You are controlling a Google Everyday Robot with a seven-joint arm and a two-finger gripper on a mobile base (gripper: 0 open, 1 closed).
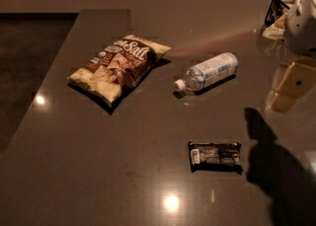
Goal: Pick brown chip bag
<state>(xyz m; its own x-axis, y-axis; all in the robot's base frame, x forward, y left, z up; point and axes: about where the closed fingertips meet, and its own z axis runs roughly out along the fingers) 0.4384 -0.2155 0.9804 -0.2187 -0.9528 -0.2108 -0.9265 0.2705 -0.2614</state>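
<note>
The brown chip bag [118,64] lies flat on the dark counter [98,170] at the upper left, brown in the centre with pale yellow edges and white "Salt" lettering. My gripper [289,89] hangs at the far right edge of the view, above the counter and well to the right of the bag, with the water bottle between them. It holds nothing that I can see. The white arm [303,20] rises above it at the top right.
A clear plastic water bottle [207,72] lies on its side right of the bag. A small dark wrapped bar [216,155] lies nearer the front. A dark-rimmed object [276,8] sits at the top right. The counter's left edge runs diagonally past the bag.
</note>
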